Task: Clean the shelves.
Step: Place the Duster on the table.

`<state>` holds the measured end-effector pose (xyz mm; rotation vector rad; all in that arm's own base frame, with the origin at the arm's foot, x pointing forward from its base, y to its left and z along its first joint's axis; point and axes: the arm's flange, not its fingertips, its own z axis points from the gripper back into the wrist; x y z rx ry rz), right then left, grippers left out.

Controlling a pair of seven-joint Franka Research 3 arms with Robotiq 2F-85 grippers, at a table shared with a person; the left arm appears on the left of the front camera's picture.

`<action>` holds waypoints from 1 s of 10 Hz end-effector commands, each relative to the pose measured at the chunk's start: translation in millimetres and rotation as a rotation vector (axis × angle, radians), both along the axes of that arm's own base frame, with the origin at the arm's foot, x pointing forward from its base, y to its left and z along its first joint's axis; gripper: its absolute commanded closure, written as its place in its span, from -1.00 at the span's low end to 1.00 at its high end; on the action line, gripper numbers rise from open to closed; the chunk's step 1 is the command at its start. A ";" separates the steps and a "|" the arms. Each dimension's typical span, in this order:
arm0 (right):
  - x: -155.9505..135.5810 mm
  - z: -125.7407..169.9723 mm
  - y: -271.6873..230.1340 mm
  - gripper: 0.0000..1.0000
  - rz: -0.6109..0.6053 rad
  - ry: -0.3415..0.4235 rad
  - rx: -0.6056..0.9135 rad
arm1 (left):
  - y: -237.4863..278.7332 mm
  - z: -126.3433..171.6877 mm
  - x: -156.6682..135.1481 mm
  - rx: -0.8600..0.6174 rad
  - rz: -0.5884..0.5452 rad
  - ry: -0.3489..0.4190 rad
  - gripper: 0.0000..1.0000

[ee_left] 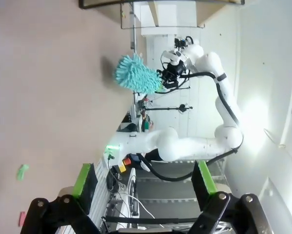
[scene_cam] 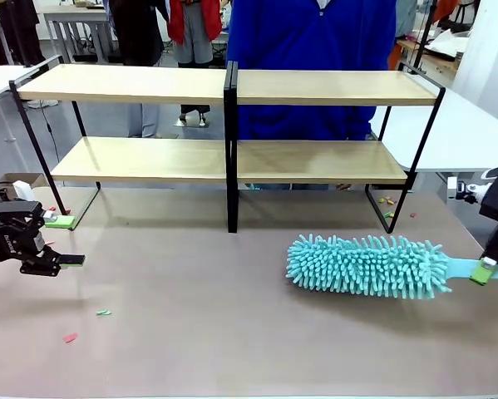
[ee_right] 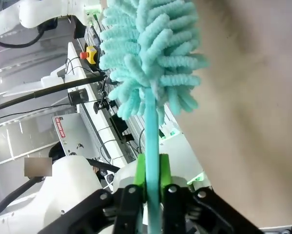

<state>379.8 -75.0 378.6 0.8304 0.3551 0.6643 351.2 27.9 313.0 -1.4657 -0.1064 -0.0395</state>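
The shelves (scene_cam: pixel 315 160), four light-wood boards in two black frames, stand across the back of the table. A teal fluffy duster (scene_cam: pixel 365 266) is held above the tabletop in front of their right half. Its flat handle runs right into my right gripper (scene_cam: pixel 484 273). In the right wrist view the green pads (ee_right: pixel 141 171) press both sides of the handle, with the duster (ee_right: pixel 146 53) head beyond. At the table's left edge, my left gripper (scene_cam: pixel 66 241) stands open and holds nothing. Its wrist view shows the duster (ee_left: pixel 136 73) far off.
A person in a blue top (scene_cam: pixel 311 50) stands just behind the shelves. Small scraps lie on the brown tabletop: a green one (scene_cam: pixel 104 312), a red one (scene_cam: pixel 70 337) and a few by the shelves' right foot (scene_cam: pixel 388 202). A white table (scene_cam: pixel 469 133) adjoins at right.
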 end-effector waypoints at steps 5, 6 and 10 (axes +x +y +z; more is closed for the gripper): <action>3.6 33.2 -23.7 -1.00 -0.368 -0.526 0.144 | 3.6 3.0 -5.9 -0.009 -0.015 -0.018 -1.00; 11.7 42.7 -26.4 -1.00 -0.615 -0.737 0.289 | 3.6 3.0 -5.9 -0.009 -0.015 -0.018 -1.00; 2.3 60.4 -44.2 -1.00 -0.796 -0.520 0.748 | 3.6 3.0 -5.9 -0.009 -0.015 -0.018 -1.00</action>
